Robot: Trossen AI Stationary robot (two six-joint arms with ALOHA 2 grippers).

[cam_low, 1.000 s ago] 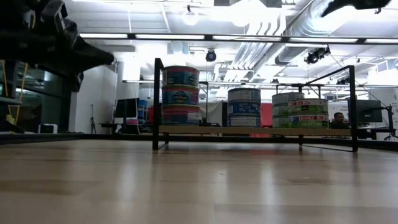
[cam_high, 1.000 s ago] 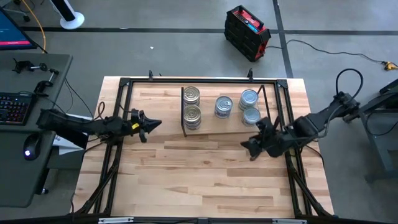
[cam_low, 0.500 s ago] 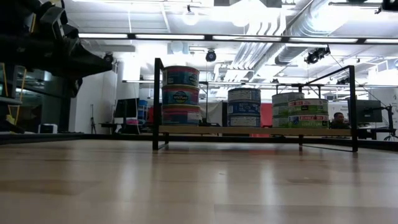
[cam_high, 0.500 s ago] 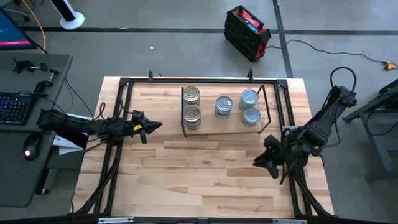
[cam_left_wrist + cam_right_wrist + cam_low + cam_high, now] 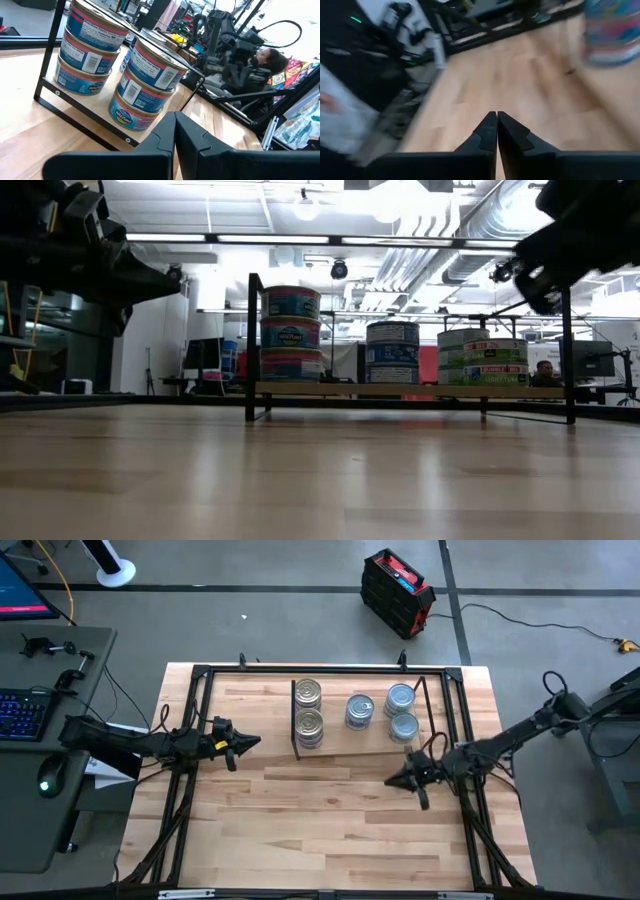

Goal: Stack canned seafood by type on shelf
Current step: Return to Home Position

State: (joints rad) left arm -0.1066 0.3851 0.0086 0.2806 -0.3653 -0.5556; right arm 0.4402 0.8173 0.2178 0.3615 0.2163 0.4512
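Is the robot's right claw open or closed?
Shut. In the right wrist view, the right gripper is pinched together with no gap showing, and it holds nothing.

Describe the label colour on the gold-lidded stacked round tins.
Blue with pink bands; stacked round tins show best in left wrist view.

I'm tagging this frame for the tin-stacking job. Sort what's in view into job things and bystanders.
Job:
tins, stacked on the shelf
left gripper, shut
right gripper, shut

Lying about, all off the table:
black-and-red case
keyboard
mouse
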